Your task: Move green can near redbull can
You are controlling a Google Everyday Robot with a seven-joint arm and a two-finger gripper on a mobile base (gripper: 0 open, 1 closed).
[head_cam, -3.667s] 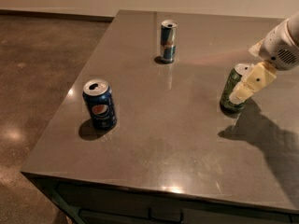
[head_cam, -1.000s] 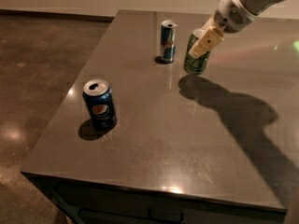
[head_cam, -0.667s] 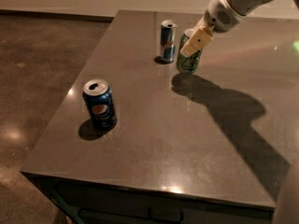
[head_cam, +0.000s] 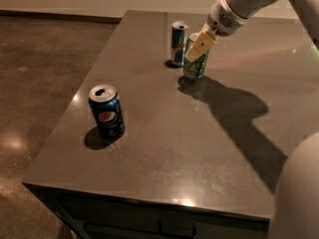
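The gripper [head_cam: 200, 45] is loosening its hold on the green can [head_cam: 196, 64]. The can sits on the gray table [head_cam: 164, 138], just beside the redbull can [head_cam: 178, 43]. A Pepsi can [head_cam: 106, 111] stands far off, near the front.

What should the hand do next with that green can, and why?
Probably open fully and release. The hand is loosening its hold on the green can, which appears to stand on the table close beside the redbull can, so the can seems already placed.
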